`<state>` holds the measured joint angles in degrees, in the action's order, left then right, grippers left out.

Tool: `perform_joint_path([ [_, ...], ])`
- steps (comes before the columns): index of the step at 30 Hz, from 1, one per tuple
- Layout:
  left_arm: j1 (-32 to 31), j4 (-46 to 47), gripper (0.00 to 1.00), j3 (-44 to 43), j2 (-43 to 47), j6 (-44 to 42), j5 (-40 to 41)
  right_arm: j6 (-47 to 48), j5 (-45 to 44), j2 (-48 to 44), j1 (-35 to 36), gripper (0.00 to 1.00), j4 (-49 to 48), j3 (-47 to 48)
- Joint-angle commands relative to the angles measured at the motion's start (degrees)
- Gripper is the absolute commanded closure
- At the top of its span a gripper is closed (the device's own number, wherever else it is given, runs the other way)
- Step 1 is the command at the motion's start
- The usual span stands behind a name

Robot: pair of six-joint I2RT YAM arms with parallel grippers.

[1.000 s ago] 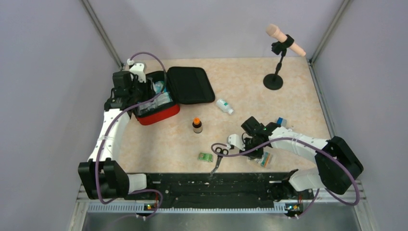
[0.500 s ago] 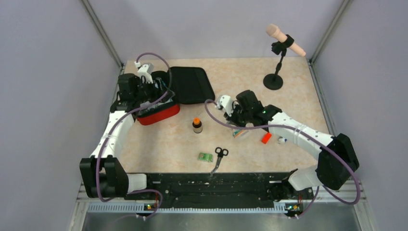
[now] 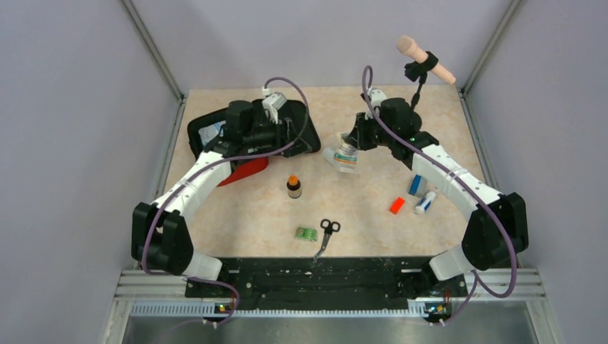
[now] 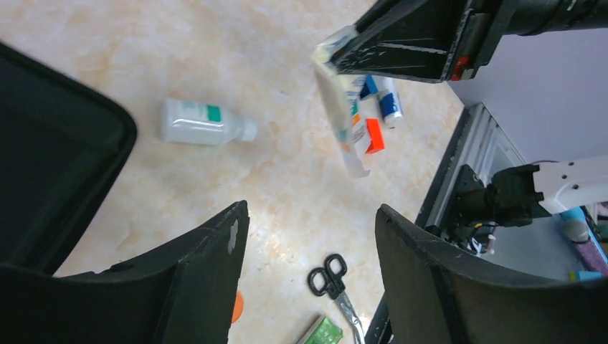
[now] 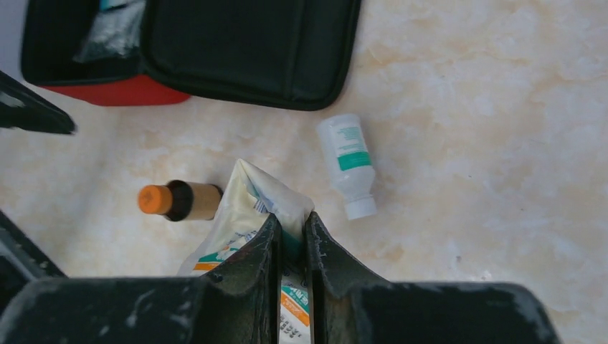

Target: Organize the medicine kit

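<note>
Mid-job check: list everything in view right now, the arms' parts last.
medicine kit: 1, red, black lining, open, far left
packet: 1, white, green-orange print, held above the table
white bottle: 1, green label, lying near the kit's lid
brown bottle: 1, orange cap, centre
scissors: 1, black handles, near edge
blister pack: 1, green, left of scissors
block: 1, red-orange, right
box: 1, blue, right
tube: 1, white, blue band, beside box
microphone: 1, beige, black stand, far right
left gripper: fingers open, by the lid's edge
right gripper: fingers shut on packet
</note>
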<state>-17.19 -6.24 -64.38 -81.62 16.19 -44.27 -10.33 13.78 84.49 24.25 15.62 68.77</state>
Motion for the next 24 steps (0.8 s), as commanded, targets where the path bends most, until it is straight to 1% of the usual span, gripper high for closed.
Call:
perform_joint_path([
  [1, -5.17, 0.23, 0.3, -7.0, -2.87, -1.61, 0.22, -9.51, 5.81, -2.85, 0.39, 1.0, -6.86, 0.05],
  [5, -9.49, -3.7, 0.3, -12.56, -6.69, -4.7, 5.13, -11.03, 7.1, -2.93, 0.28, 1.0, -7.77, 0.06],
  [8, -11.37, -4.26, 0.34, -14.22, -9.41, -4.86, 8.93, -11.22, 8.34, -3.29, 0.31, 1.0, -8.38, -0.24],
  [11, -12.33, -4.3, 0.41, -15.87, -12.31, -3.56, 10.54, -11.41, 9.15, -3.87, 0.33, 1.0, -8.71, -0.84],
  [16, -13.41, -6.12, 0.51, -18.36, -15.99, -3.81, 13.69, -11.42, 9.9, -4.89, 0.34, 1.0, -8.92, -1.98],
  [18, -13.43, -5.94, 0.57, -18.65, -16.45, -3.9, 13.55, -11.53, 10.54, -5.12, 0.32, 1.0, -8.98, -2.42],
  [20, -13.47, -5.65, 0.68, -18.87, -16.58, -4.5, 12.36, -11.36, 10.55, -5.24, 0.33, 0.94, -9.03, -2.73],
  [21, -13.42, -5.56, 0.77, -18.86, -16.49, -4.95, 11.63, -11.09, 10.46, -5.17, 0.21, 0.88, -8.95, -2.92],
  [22, -13.4, -5.52, 0.88, -18.75, -16.26, -5.64, 10.65, -10.83, 10.24, -5.18, 0.03, 0.79, -8.62, -3.03],
  [23, -13.4, -5.89, 0.94, -18.62, -15.86, -6.47, 9.88, -10.58, 10.11, -5.25, -0.35, 0.69, -8.35, -3.21],
  [24, -13.29, -6.54, 1.0, -18.49, -15.22, -7.63, 9.45, -10.26, 10.3, -5.2, -0.97, 0.63, -8.01, -3.23],
])
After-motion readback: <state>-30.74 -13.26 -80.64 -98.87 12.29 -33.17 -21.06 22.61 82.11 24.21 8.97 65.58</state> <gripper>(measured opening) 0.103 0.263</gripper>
